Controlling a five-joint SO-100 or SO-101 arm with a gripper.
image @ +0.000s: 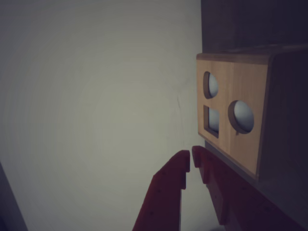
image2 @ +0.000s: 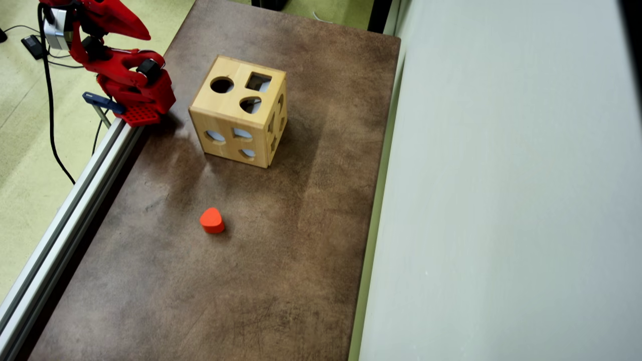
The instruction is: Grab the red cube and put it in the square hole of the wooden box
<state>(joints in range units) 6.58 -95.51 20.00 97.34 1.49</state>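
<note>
No deep-red, sharp-edged cube shows in either view. The only loose block is an orange-red heart-shaped block [image2: 212, 220], lying alone on the brown tabletop [image2: 281, 281] at lower centre-left of the overhead view, well apart from everything else. Whether the red cube is already inside the box or simply out of frame cannot be told.

The wooden box [image2: 239, 110] stands upright in the upper centre-left of the overhead view. The square hole [image2: 259, 81] sits at the upper right of its top face, beside a round hole and above a heart-shaped one; nothing blocks it.

The tool [image: 191, 162] appears at the bottom centre of the wrist view, its red fingertips nearly meeting with only a thin gap and nothing between them: drawn together and empty. The arm sits folded at the upper left corner of the overhead view, beside the box and clear of both it and the heart block.

Judgement: no grasp is under way. Any next move first calls for locating the cube; the heart block does not fit the task.
</note>
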